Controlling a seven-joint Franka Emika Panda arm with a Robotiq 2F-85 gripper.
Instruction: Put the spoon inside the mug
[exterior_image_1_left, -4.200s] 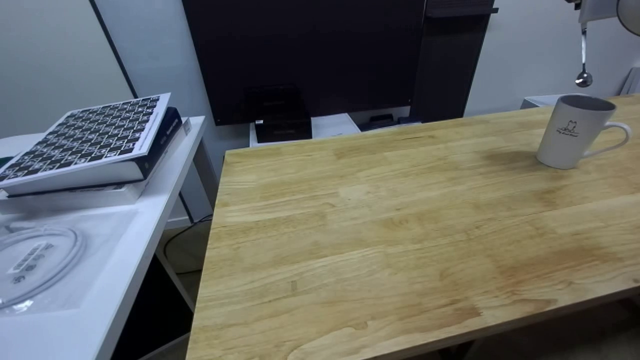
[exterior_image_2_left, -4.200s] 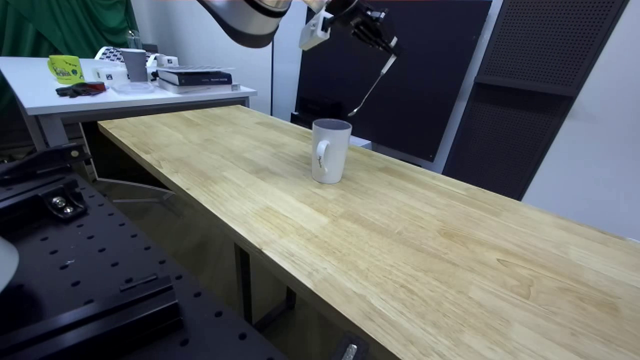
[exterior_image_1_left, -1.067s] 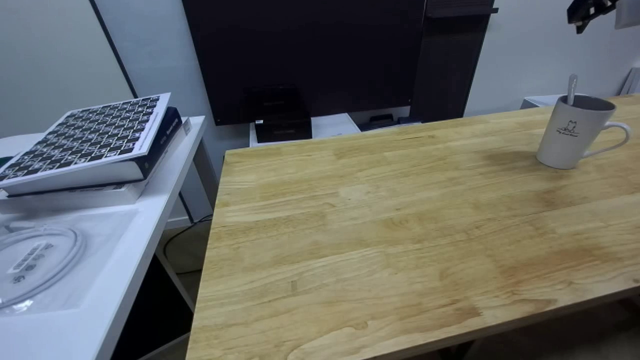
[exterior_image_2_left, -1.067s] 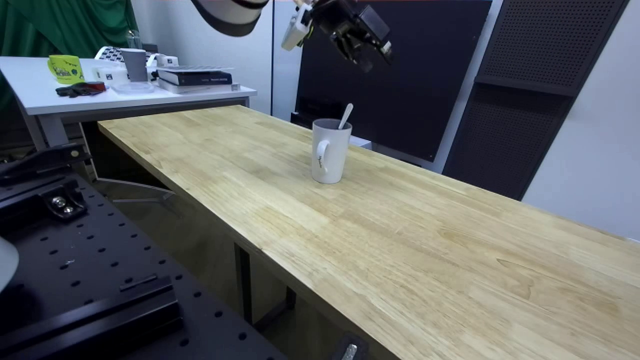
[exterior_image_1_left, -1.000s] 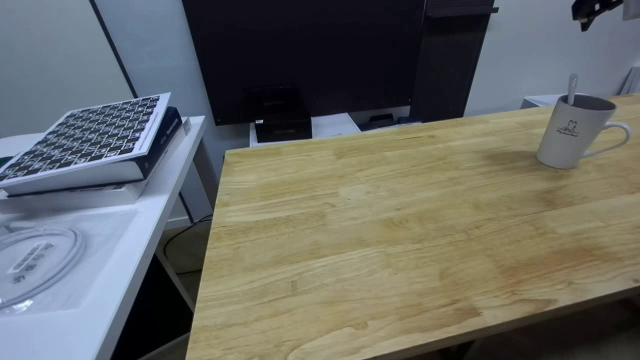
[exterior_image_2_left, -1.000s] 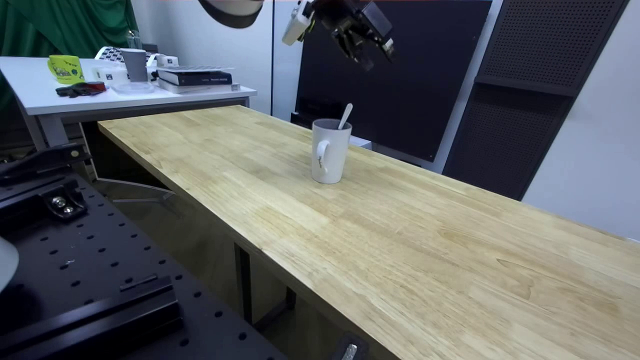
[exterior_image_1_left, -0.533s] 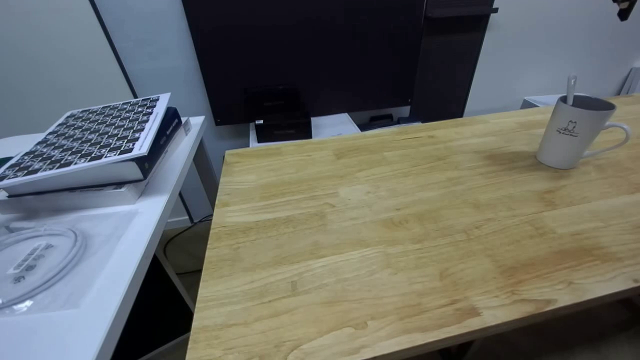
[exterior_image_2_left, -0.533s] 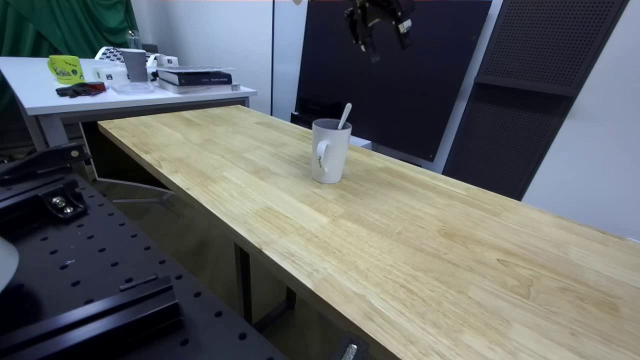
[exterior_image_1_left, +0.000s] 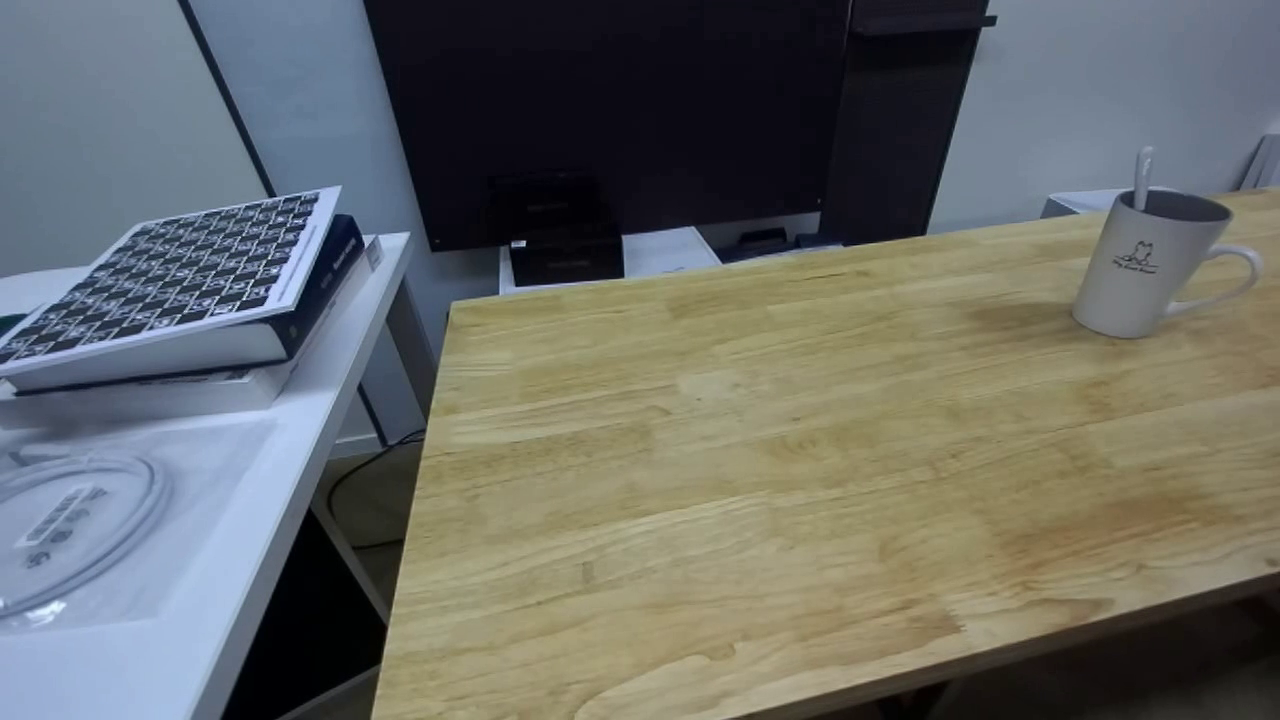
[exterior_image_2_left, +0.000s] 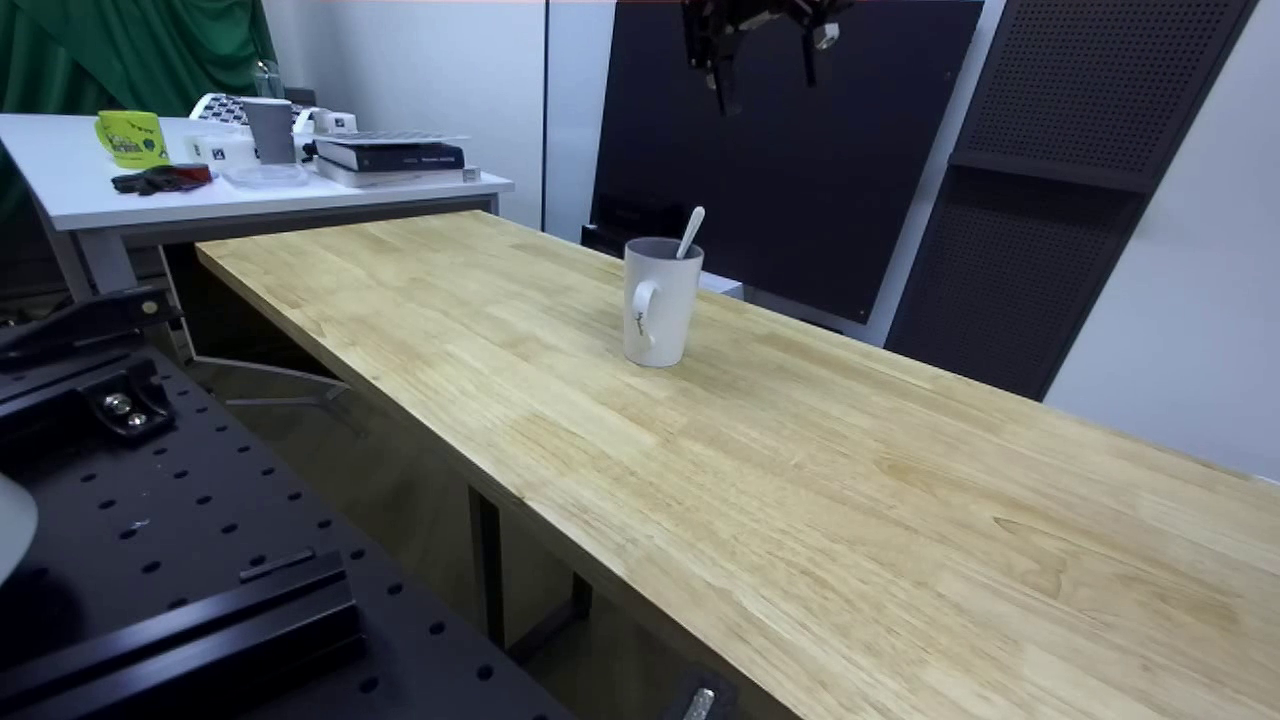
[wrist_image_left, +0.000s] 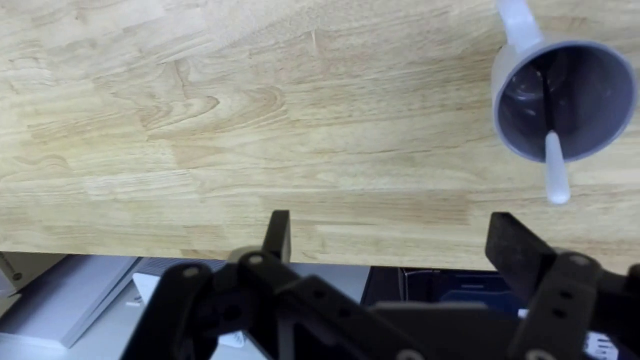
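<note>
In front of me, on the pale wooden table (exterior_image_2_left: 850, 500), stands a white cylindrical mug (exterior_image_2_left: 672, 308), probably ceramic, so rather heavy and breakable. Inside it the slender metal-looking spoon (exterior_image_2_left: 691, 232) leans on the rim; I suppose it is light, stiff and slippery, so its wider pale handle end is the best place to grasp. Higher up, well apart, the black gripper (exterior_image_2_left: 770, 96) hangs with jaws spread, holding nothing.

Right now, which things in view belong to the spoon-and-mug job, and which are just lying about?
For the job:
spoon
white mug, holding it
gripper, open

Just lying about:
lime-green packet
gray cup
stacked books
coiled cable
</note>
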